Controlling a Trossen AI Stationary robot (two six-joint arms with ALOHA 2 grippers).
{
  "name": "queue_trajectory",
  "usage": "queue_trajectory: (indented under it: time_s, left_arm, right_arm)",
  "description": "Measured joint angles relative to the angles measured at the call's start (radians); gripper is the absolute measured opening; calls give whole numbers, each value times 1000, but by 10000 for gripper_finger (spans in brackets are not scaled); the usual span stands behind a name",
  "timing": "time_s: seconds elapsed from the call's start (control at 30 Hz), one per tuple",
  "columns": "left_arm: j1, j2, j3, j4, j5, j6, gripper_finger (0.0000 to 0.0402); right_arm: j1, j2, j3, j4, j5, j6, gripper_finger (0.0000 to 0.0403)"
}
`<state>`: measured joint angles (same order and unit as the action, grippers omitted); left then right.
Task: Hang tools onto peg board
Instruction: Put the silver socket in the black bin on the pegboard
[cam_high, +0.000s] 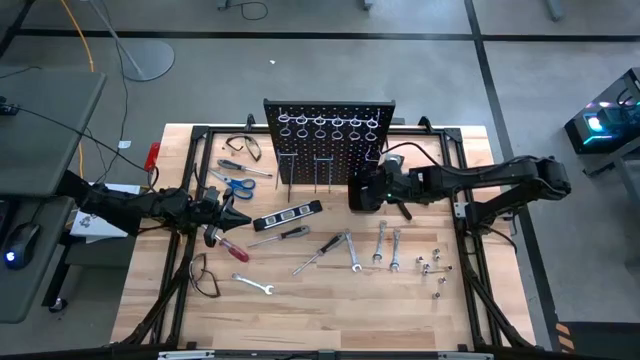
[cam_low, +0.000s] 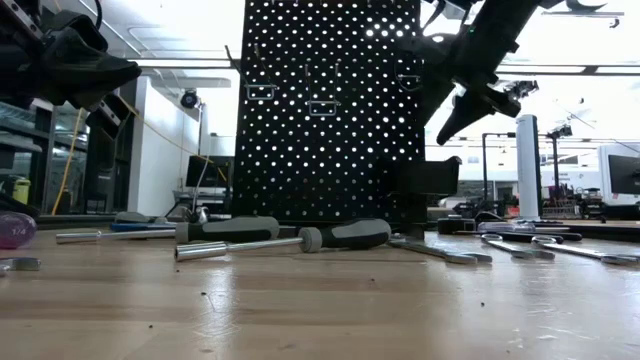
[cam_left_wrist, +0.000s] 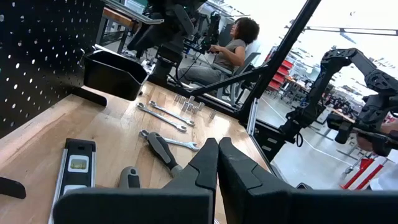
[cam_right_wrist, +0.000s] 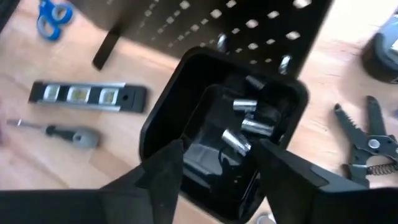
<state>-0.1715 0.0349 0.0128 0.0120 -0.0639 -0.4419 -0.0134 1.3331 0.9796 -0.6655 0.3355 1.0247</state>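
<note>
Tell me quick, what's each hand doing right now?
Left hand: closed, holding nothing.
Right hand: open, over the small black box with sockets inside.

place: robotics lab | evidence: other robot arm (cam_left_wrist: 348, 74), person at workstation (cam_left_wrist: 231, 46), concrete floor (cam_high: 400, 80)

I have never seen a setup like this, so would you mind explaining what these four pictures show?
Two dark robot arms work at a wooden table. One picture looks straight down, one looks level across the tabletop, and one comes from each wrist. An upright black peg board stands at the back. Loose tools lie before it: blue scissors, a level, screwdrivers and wrenches. The left gripper is shut and empty, above the table's left side. The right gripper is open over a small black box holding silver sockets. A person sits in the background.
</note>
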Motion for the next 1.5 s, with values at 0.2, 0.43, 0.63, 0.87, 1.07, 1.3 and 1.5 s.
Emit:
queue_trajectory:
  time_s: [0.2,0.43,0.63,0.87,1.07,1.3,1.5]
  left_arm:
    - [0,0,0,0,0,0,0]
    - [0,0,0,0,0,0,0]
    - [0,0,0,0,0,0,0]
    - [0,0,0,0,0,0,0]
    - [0,0,0,0,0,0,0]
    - [0,0,0,0,0,0,0]
    - [0,0,0,0,0,0,0]
  right_arm:
    - [94,-32,15,-194,-155,15,211]
    - [326,-32,-68,-476,-285,266,212]
    - [463,-29,-191,-306,-396,484,212]
    - [486,-29,-259,-270,-371,575,212]
    - [495,-19,-297,-195,-389,574,212]
    - [494,25,-310,-178,-397,557,212]
    - [494,94,-310,-117,-433,538,212]
